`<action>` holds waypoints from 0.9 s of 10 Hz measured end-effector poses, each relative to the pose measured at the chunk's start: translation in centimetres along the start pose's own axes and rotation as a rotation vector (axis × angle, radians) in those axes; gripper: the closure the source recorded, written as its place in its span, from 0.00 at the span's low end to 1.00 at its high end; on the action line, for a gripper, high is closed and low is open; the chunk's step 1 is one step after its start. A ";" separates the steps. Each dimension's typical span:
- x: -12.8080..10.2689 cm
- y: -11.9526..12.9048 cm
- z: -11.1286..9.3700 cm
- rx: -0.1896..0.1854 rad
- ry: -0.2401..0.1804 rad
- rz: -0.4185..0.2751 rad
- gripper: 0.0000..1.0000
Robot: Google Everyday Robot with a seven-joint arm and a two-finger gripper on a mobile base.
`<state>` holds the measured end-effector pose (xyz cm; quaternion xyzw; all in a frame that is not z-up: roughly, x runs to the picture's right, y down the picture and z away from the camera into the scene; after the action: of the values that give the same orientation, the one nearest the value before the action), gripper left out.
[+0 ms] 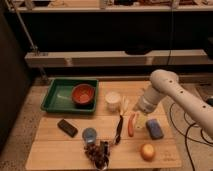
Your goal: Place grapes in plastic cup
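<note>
Right now the gripper (133, 113) hangs low over the middle of the table (55, 150), just right of the white cup (113, 100) and above the top end of a red stick-shaped thing (131, 125). Its fingers stand spread wide, though not fully, and I see nothing between them - no grapes, nothing else.

Outward from there, the wrist climbs up and to the right into a thick white forearm. That bends at a rounded elbow (162, 80) high over the table's right edge, and the next link slopes down and off to the right, out of my view. So the arm reaches in from the right side, folded over and pointing down.

The grapes (97, 152) lie at the front edge of the table, well apart from the gripper, down and to its left. The blue cup (89, 134) stands just behind them, close enough that I cannot tell whether they touch - the grapes are on the wood, not in the cup.

Between the grapes and the gripper lies a thin black tool (119, 129), beside the red stick. A blue block (154, 129) sits under the forearm, with a yellow fruit (147, 151) in front of it. At far left a green tray (54, 97) holds an orange bowl (83, 93), and a black bar (67, 127) lies in front of the tray.
</note>
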<state>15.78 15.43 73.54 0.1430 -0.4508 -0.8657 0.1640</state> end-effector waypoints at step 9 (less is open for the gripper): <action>0.5 2.3 0.0 -0.012 -0.026 0.546 0.20</action>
<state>15.65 14.00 75.43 0.0043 -0.4696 -0.7938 0.3864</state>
